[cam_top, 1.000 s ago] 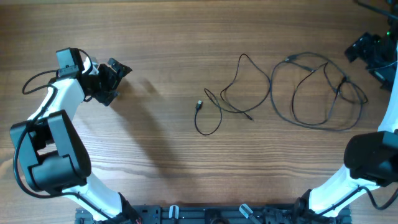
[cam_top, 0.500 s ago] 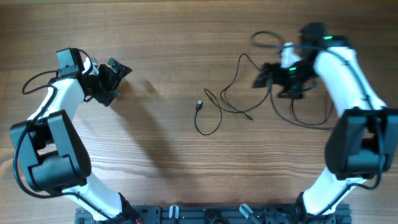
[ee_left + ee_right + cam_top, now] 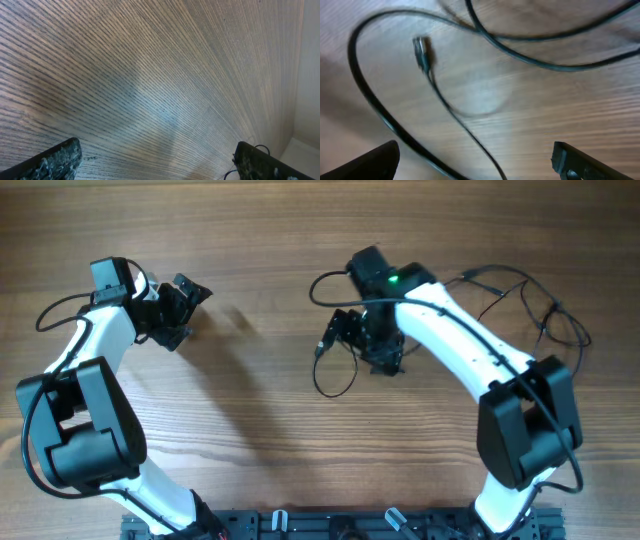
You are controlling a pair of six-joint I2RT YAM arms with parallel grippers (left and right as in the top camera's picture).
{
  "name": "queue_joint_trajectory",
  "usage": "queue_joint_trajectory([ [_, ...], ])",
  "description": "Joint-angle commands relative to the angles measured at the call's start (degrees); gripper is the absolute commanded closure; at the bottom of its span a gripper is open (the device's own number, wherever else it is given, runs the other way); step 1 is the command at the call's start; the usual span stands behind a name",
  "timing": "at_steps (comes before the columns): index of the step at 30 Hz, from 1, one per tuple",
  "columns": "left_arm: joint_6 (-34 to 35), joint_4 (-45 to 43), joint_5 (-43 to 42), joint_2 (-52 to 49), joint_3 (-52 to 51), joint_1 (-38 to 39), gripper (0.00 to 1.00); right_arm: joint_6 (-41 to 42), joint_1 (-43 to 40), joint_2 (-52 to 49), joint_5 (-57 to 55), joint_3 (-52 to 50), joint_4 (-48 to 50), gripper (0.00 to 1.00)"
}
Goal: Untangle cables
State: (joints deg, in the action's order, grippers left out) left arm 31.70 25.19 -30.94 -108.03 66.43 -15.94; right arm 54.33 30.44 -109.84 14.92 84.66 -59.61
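Two arms share the tabletop (image 3: pixel 260 240), and only one is near the work. Far left, the left arm (image 3: pixel 100 345) holds the left jaws spread wide over bare wood, well apart from every cord. Its wrist view shows only wood grain between the fingertips (image 3: pixel 47 162).

Toward the middle, the small cable (image 3: pixel 335 388) lies in a loose loop, with its plug (image 3: pixel 320 348) at the upper left end. The right arm (image 3: pixel 450 340) reaches across to it. The right jaws are also spread wide, grip nothing, and hang just right of that plug.

In the right wrist view the plug (image 3: pixel 422 50) sits ahead of the fingertips (image 3: pixel 367 162) and toward the left one. Its long axis points roughly away from the camera, so it lies crosswise to the line on which the jaws close. Its thin cord trails back between the two fingertips.

Further right, the larger cable (image 3: pixel 545 310) lies in overlapping loops, partly hidden under the right arm.

The right arm is plainly the nearer one. The coming move likely needs a small shift toward the plug's side and a descent before the jaws close.
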Motion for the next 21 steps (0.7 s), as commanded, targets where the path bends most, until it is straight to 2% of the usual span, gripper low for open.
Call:
queue_joint_trajectory([
  [1, -1.27, -0.15, 0.39, -0.63, -0.46, 0.09, 0.00, -6.67, 2.64, -0.61, -10.25, -0.42, 4.59, 0.00],
  [2, -1.27, -0.15, 0.39, -0.63, -0.46, 0.09, 0.00, -17.40, 3.19, -0.61, -10.45, -0.42, 7.13, 0.00],
  [3, -1.27, -0.15, 0.39, -0.63, -0.46, 0.09, 0.00, -23.82, 3.37, -0.61, -10.40, -0.42, 8.37, 0.00],
  [6, -1.27, -0.15, 0.39, -0.63, -0.46, 0.09, 0.00, -34.38, 3.34, -0.59, -10.36, -0.37, 8.92, 0.00],
  [7, -1.27, -0.15, 0.39, -0.63, -0.46, 0.09, 0.00, -37.77, 3.34, -0.59, -10.69, -0.37, 9.77, 0.03],
  [8, -1.27, -0.15, 0.39, -0.63, -0.46, 0.09, 0.00, -40.81, 3.15, -0.59, -12.83, -0.37, 11.93, 0.20],
  [10, -1.27, -0.15, 0.39, -0.63, -0.46, 0.09, 0.00, -41.68, 2.91, -0.59, -17.00, -0.37, 14.86, 0.41],
  [13, -1.27, -0.15, 0.39, -0.63, -0.46, 0.09, 0.00, -47.76, 2.93, -0.59, -18.12, -0.37, 16.83, 0.86],
  [14, -1.27, -0.15, 0.39, -0.63, -0.46, 0.09, 0.00, -49.00, 2.93, -0.59, -18.18, -0.37, 16.15, 0.96],
  [18, -1.27, -0.15, 0.39, -0.63, -0.46, 0.09, 0.00, -48.98, 2.69, -0.59, -22.51, -0.44, 13.00, 0.94],
  [19, -1.27, -0.15, 0.39, -0.63, -0.46, 0.09, 0.00, -48.98, 2.69, -0.59, -22.86, -0.44, 12.61, 0.74],
  [21, -1.27, -0.15, 0.39, -0.63, -0.46, 0.09, 0.00, -48.96, 2.71, -0.59, -22.80, -0.44, 12.11, 0.71],
])
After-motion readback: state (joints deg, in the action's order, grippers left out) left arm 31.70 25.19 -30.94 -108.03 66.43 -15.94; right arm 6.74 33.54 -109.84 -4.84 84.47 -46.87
